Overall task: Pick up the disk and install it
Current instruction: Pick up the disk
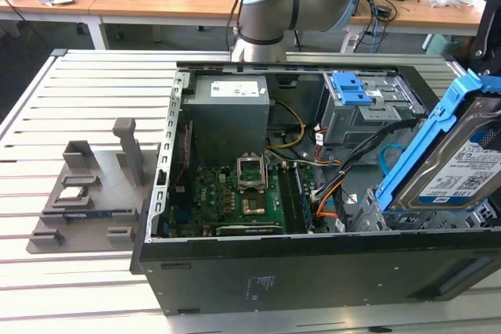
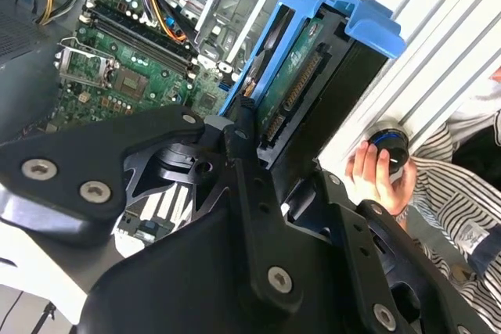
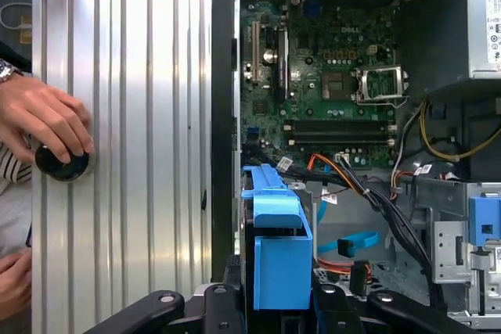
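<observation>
Since the gripper (image 2: pixel 270 154) is clenched on the disk (image 1: pixel 458 170), with black fingers (image 2: pixel 239 134) pressed against its blue bracket, the picking-up half of the task looks done and the installing half does not. In the exterior view the disk hangs steeply tilted, label outward, over the corner of the open computer case (image 1: pixel 235 271) at the exterior view's right, well off the slatted table (image 1: pixel 78 91). Its lower end dips behind the case wall, and whether it touches anything inside cannot be told. It sits in no bay yet: the grey metal cage (image 1: pixel 368 119) with its blue latch (image 1: pixel 352 87) stands deeper in the case, apart from the disk, so seating the disk appears to be what is left. Counting: 1 disk, 1 gripper, 1 case, 1 cage with 1 blue latch, and 1 green circuit board (image 1: pixel 235 193) on the case floor carrying 1 open chip socket (image 1: pixel 252 171). On the table at the exterior view's left rests 1 grey holder (image 1: pixel 94 193) with 1 small square chip (image 1: pixel 72 192) lying in it. In the first wrist view 2 hands of a person show beside the case, 1 hand (image 3: pixel 47 119) resting on 1 black knob (image 3: pixel 61 163) on the table and the other hand (image 3: pixel 12 279) near it.
</observation>
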Controlling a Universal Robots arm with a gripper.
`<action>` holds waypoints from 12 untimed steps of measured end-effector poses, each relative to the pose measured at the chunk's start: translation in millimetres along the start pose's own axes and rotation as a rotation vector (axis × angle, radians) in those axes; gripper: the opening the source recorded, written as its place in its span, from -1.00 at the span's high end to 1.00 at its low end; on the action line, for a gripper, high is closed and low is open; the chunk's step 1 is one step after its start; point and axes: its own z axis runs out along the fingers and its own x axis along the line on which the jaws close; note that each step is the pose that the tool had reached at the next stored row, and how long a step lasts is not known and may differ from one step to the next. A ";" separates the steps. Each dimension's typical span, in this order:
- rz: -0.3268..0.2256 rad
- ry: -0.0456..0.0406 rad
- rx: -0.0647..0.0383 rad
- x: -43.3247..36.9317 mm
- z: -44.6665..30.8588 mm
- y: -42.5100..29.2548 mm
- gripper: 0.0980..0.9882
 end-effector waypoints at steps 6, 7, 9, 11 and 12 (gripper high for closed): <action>0.000 0.0004 0.000 -1.2 11.0 -1.3 0.40; 0.000 0.0004 0.000 -1.3 12.9 -1.5 0.40; 0.000 0.0006 0.000 -1.5 15.6 -1.7 0.40; 0.000 0.0008 0.000 -1.7 18.7 -1.9 0.40; 0.000 0.0007 0.000 -1.9 21.9 -2.1 0.40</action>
